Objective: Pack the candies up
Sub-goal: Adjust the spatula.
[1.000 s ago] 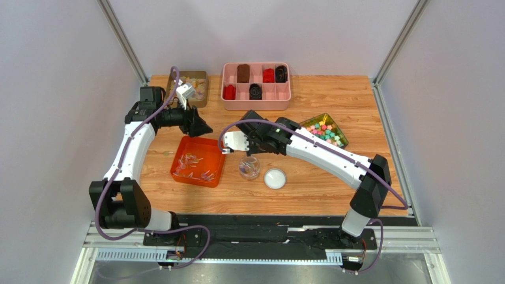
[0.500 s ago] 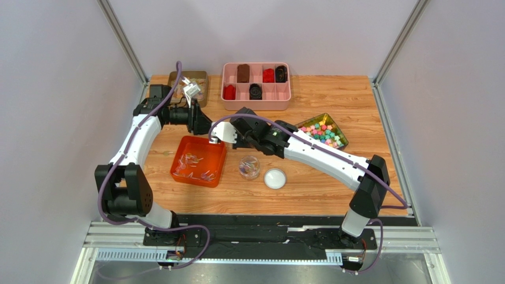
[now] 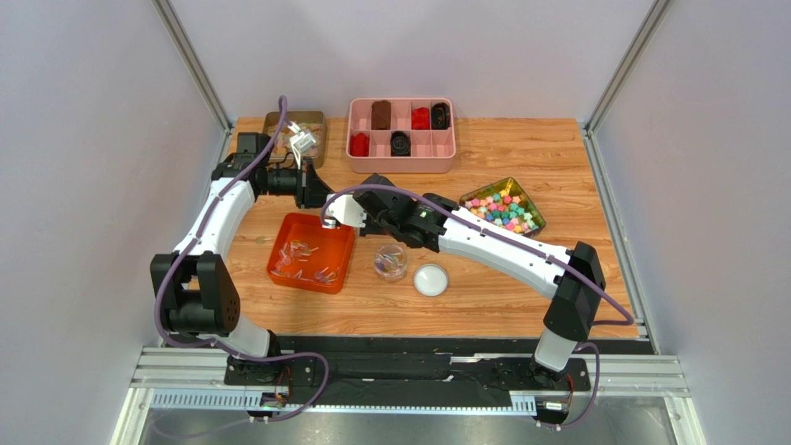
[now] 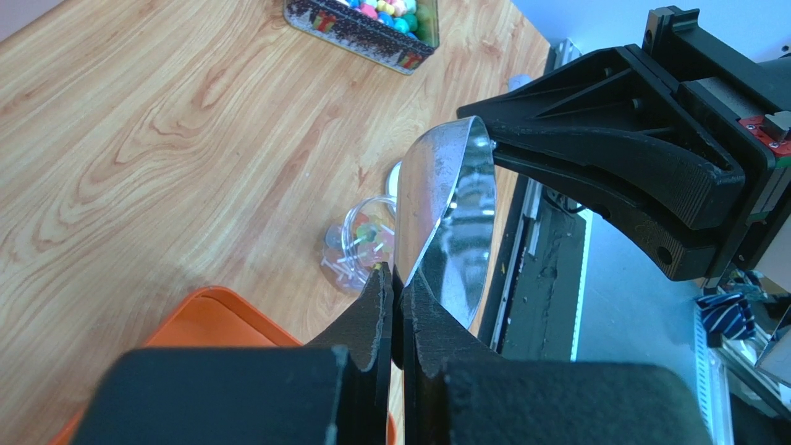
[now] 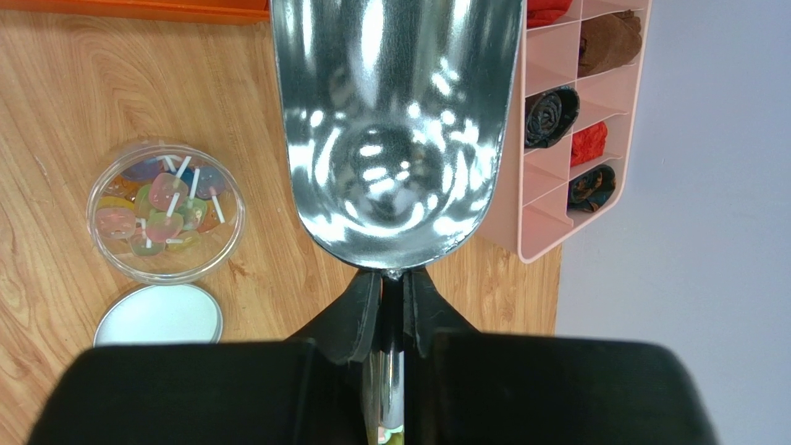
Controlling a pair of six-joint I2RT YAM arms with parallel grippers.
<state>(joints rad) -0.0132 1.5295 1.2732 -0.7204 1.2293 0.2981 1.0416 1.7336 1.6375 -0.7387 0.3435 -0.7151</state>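
- Left end effector (image 4: 393, 276): fingers pressed nearly together, tips right at the rim of the scoop (image 5: 399, 120). Cannot tell if they pinch the rim or only touch it.
- Right end effector (image 5: 391, 283): clamped tight on the scoop's handle, which is mostly hidden between the fingers. The scoop bowl is all shiny reflections.
- Left wrist view cuts the orange tray (image 3: 302, 284) down to one corner and crops the tin of colourful blocks (image 4: 353, 42) at the top edge.
- Candies (image 3: 302, 261) lie loose in the orange tray, near and left of both end effectors and apart from the scoop. The scoop hangs at the tray's far right corner.
- More candies sit in the clear jar (image 5: 237, 222), near and slightly right of the right end effector. The white lid (image 5: 158, 315) lies just beside the jar on the tabletop (image 3: 520, 158).
- Right wrist view shows the jar's candies clearly; in the top view they are a blur. Only the top view shows the candies in the tray.
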